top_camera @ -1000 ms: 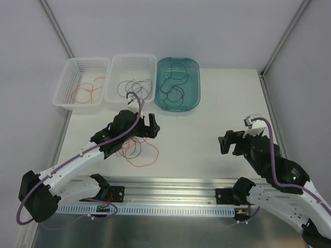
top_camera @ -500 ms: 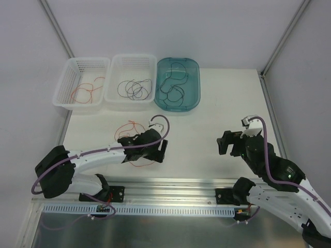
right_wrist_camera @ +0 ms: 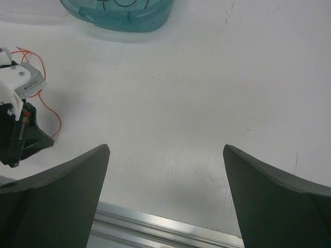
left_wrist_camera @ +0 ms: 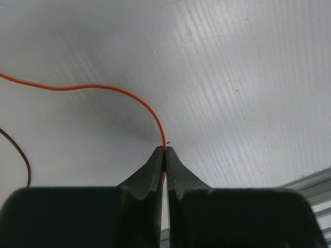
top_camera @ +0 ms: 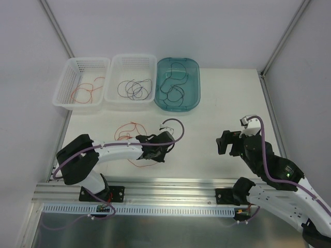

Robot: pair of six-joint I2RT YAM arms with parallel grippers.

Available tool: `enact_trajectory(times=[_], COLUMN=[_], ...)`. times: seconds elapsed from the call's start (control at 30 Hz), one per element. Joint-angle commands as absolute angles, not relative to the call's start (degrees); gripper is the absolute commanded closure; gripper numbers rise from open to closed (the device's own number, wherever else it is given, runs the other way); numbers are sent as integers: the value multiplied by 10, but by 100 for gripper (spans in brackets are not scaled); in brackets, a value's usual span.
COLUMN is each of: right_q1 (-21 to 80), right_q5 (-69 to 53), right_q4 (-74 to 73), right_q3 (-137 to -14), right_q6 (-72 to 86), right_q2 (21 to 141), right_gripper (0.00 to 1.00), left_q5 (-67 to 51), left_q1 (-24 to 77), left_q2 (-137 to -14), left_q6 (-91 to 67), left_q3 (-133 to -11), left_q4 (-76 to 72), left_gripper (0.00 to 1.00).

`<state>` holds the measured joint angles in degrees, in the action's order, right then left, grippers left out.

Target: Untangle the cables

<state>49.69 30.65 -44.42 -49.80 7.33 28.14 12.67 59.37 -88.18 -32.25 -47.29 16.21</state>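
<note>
A loose tangle of thin red-orange cables (top_camera: 127,128) lies on the white table left of centre, with a dark strand mixed in. My left gripper (top_camera: 155,155) is low over the tangle's right end. In the left wrist view the left gripper (left_wrist_camera: 165,150) is shut on one red-orange cable (left_wrist_camera: 93,87), which curves away to the left. A dark cable (left_wrist_camera: 23,157) shows at the left edge. My right gripper (top_camera: 228,143) hovers over bare table at the right. It is open (right_wrist_camera: 165,150) with nothing between its fingers.
Three containers stand at the back: a white basket (top_camera: 64,82) with red cables, a white basket (top_camera: 115,77) with dark cables, and a teal bin (top_camera: 195,82) with dark cables. A metal rail (top_camera: 170,183) runs along the near edge. The left wrist (right_wrist_camera: 20,103) shows in the right wrist view.
My left arm swung down from near the baskets to the table, and its gripper closed on the red-orange cable. The right arm stayed where it was.
</note>
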Motion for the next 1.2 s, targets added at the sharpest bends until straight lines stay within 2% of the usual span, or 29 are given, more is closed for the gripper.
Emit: enact_trajectory(times=[0.0, 0.3, 0.47, 0.6, 0.73, 0.83, 0.97, 1.03, 1.17], right_q1=[496, 494, 495, 496, 496, 495, 495, 496, 497], right_q5=[313, 309, 306, 305, 302, 293, 213, 126, 9], right_q4=[-436, -430, -431, -427, -421, -410, -354, -300, -187], right_q3=[-494, -496, -495, -492, -494, -492, -475, -459, -429], right_q6=[75, 68, 68, 69, 65, 55, 44, 44, 70], right_q2=[284, 290, 287, 286, 294, 302, 329, 351, 446], right_gripper=[3, 3, 3, 3, 3, 3, 4, 4, 5], left_q5=[144, 178, 168, 210, 249, 204, 157, 135, 80], left_q1=[604, 594, 514, 437, 403, 401, 402, 401, 401], left_q2=[-851, -688, -640, -627, -637, -645, -661, -660, -643], left_q6=[-316, -177, -109, -51, -5, -7, -37, -51, -102], left_q3=[-511, -648, -792, -896, -1020, -1071, -1057, -1022, -962], left_q4=[194, 250, 322, 345, 345, 345, 346, 345, 345], left_gripper=[100, 100, 100, 100, 100, 100, 100, 100, 100])
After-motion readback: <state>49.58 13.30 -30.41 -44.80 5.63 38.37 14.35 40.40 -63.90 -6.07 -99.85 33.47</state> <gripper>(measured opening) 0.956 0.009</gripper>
